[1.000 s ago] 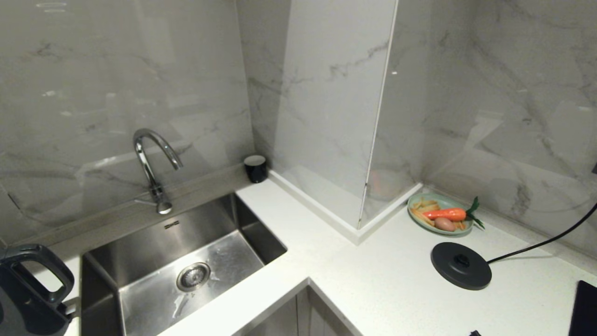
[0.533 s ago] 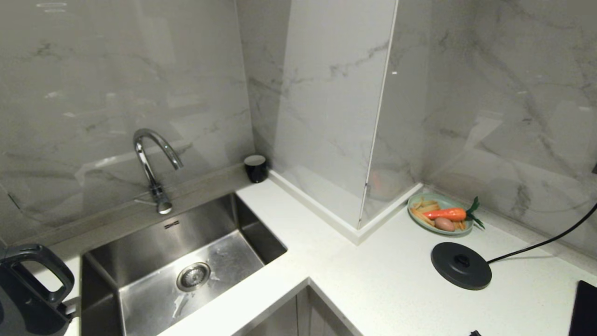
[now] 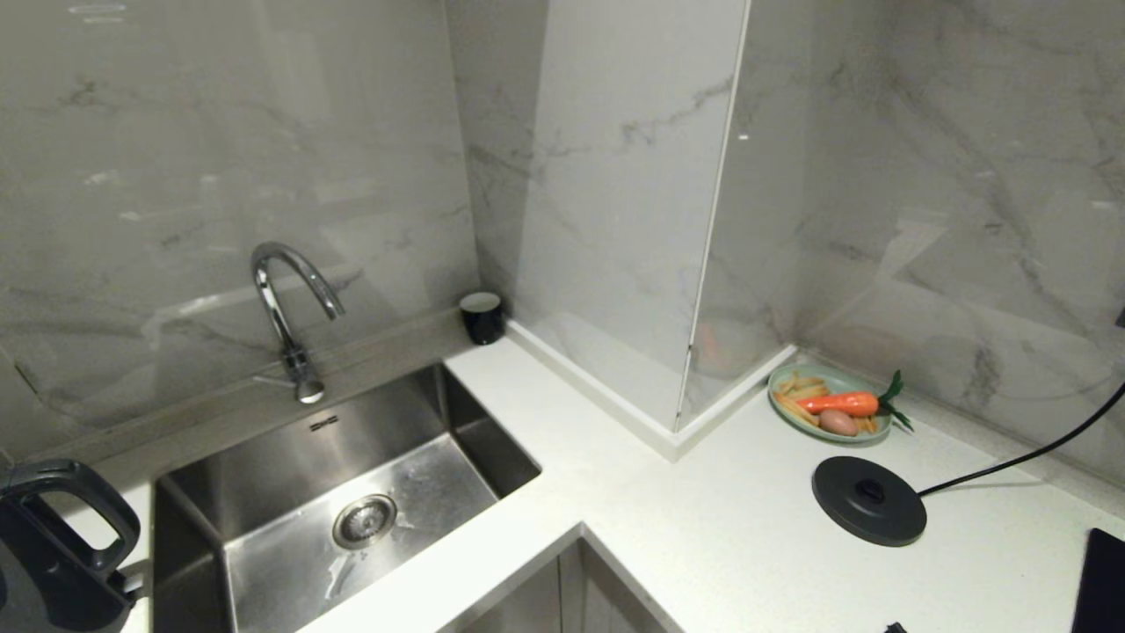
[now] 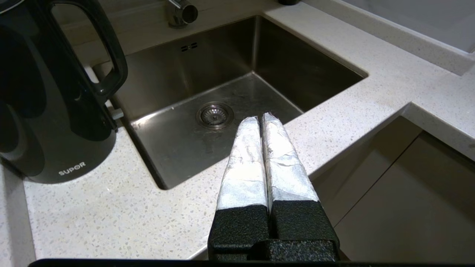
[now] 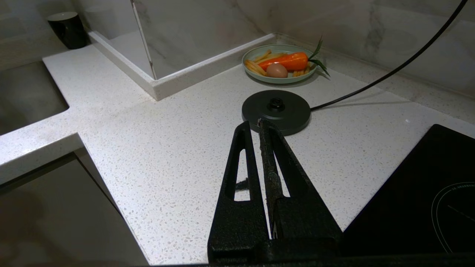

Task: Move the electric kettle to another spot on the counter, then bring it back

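Sink (image 3: 352,492), tap (image 3: 286,308), cup (image 3: 482,316), plate (image 3: 787,413)

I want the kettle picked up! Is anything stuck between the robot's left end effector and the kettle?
No. The left end effector hangs shut over the sink's front edge; the kettle stands beside the sink on the counter, only bare counter and sink corner between.

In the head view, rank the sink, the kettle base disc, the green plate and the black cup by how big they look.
Largest to smallest:
1. sink
2. kettle base disc
3. green plate, close to the disc, though farther from the camera
4. black cup

electric kettle (image 4: 48,111) upright on counter (image 4: 111,218) | left hand (image 4: 261,120) closed, empty
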You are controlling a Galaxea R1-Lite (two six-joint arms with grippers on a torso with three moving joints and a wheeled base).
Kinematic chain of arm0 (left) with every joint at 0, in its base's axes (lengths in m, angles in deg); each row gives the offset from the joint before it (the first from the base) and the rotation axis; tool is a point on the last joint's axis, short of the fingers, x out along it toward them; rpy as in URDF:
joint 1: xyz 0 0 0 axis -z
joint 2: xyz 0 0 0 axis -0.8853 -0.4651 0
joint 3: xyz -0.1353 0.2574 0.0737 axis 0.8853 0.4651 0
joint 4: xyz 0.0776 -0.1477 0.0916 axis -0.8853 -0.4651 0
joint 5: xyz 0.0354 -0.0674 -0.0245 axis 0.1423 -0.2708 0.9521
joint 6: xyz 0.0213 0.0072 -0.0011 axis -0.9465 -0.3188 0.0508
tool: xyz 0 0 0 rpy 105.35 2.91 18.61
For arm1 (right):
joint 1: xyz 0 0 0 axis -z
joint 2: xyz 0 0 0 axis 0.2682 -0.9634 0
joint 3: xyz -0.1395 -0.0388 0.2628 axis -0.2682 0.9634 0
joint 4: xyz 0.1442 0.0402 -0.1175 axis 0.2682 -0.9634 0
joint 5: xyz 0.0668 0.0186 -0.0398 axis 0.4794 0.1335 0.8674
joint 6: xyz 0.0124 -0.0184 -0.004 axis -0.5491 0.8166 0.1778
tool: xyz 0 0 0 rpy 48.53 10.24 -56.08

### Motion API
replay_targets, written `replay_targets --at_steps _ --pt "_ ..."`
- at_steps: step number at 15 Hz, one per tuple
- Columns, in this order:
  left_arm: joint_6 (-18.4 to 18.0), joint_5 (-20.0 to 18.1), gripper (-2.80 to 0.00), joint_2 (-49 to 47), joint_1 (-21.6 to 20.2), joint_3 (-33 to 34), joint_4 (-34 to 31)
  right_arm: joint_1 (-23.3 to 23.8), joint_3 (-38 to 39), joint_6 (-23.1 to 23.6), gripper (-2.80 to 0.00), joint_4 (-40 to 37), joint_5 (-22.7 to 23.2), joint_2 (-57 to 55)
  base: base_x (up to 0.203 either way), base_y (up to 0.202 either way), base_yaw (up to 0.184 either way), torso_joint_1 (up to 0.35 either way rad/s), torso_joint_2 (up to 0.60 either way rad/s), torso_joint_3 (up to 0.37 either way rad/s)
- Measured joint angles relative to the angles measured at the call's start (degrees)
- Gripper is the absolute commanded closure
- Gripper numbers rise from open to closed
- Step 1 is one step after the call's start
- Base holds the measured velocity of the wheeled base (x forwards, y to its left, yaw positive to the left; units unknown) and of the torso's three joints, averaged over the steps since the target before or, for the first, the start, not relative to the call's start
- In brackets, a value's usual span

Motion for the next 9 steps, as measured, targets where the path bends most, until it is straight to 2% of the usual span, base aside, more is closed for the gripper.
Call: replay_targets --at_steps 9 --pt "0.02 0.01 0.0 0.0 0.15 0.0 -0.09 0.0 0.0 0.0 0.0 0.01 0.02 0.0 0.0 0.0 0.0 0.0 0.0 0.0"
